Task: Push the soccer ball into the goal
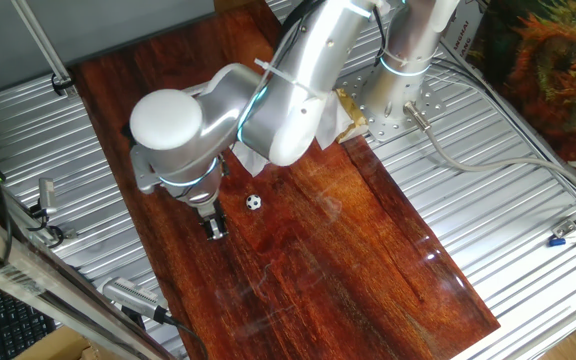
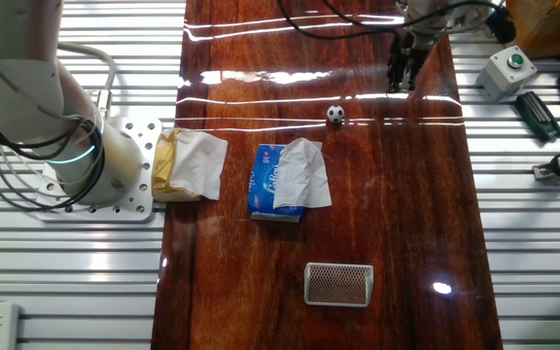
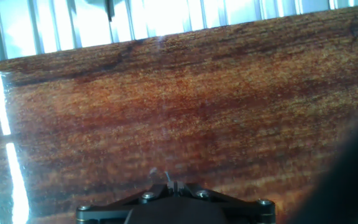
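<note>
Fingers (image 1: pixel 215 229) together, empty, above tabletop (image 1: pixel 368 260)

A glossy reddish-brown wooden board (image 2: pixel 397 243) carries everything. On it lie a small black-and-white soccer ball (image 2: pixel 334 114) near the far end, a blue tissue packet (image 2: pixel 263 183) with white tissue spilling from it at the middle, crumpled white-and-tan paper (image 2: pixel 188 163) at the left edge, and a white-grey goal frame (image 2: pixel 338 284) toward the near end, well apart from the ball.
</note>
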Robot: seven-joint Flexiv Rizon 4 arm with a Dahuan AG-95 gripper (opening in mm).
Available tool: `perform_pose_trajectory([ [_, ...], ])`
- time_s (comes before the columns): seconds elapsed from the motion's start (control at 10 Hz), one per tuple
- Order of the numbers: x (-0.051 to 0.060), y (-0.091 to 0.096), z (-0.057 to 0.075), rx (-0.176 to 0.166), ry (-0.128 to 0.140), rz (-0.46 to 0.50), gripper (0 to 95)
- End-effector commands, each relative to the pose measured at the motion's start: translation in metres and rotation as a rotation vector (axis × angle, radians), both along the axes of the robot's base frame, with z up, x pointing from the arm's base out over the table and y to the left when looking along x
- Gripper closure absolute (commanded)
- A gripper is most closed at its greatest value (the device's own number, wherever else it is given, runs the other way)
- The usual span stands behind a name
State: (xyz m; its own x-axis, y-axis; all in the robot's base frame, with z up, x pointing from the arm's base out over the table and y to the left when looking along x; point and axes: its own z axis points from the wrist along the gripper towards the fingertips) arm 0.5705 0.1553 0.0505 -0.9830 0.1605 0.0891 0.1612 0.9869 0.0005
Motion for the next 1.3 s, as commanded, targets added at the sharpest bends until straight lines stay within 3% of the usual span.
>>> perform_pose_trajectory([
  [0.1, -0.013, 0.006, -0.013, -0.004, -0.002, -0.007, 95.0],
  [0.6, -0.052, 0.001, -0.022, 0.029, 0.037, 0.013, 95.0],
  [0.8, -0.061, 0.0, -0.024, 0.043, 0.038, 0.016, 95.0],
  [1.0, -0.069, 0.001, -0.026, 0.061, 0.062, 0.014, 95.0],
  [1.1, -0.072, 0.003, -0.027, 0.055, 0.06, 0.004, 95.0],
  [1.2, -0.077, 0.005, -0.027, 0.027, 0.041, -0.001, 95.0],
  [1.3, -0.082, 0.006, -0.027, 0.021, 0.028, -0.005, 95.0],
])
